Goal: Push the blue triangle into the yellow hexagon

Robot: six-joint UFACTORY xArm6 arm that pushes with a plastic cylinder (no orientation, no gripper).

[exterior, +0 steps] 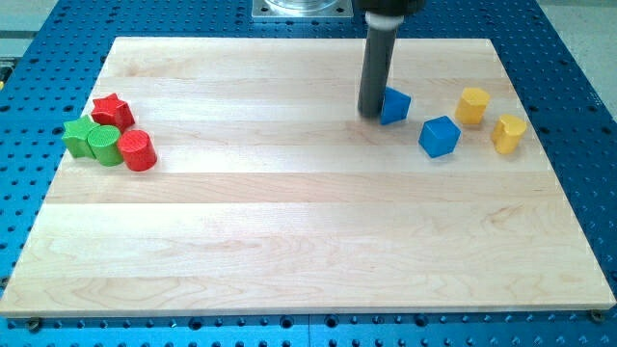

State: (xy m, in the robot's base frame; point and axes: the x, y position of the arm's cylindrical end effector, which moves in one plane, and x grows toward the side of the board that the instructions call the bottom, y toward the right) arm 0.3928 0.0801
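The blue triangle (394, 105) sits in the upper right part of the wooden board. My tip (371, 115) stands right against its left side, touching or nearly touching it. The yellow hexagon (472, 105) lies further to the view's right, at about the same height as the triangle, with a gap of bare board between them. A blue cube (440, 136) sits below and between the two.
A yellow heart-like block (508, 133) lies right of the blue cube. At the view's left a cluster holds a red star (113, 111), a green star (79, 136), a green cylinder (104, 146) and a red cylinder (139, 150). The wooden board (308, 251) rests on a blue perforated table.
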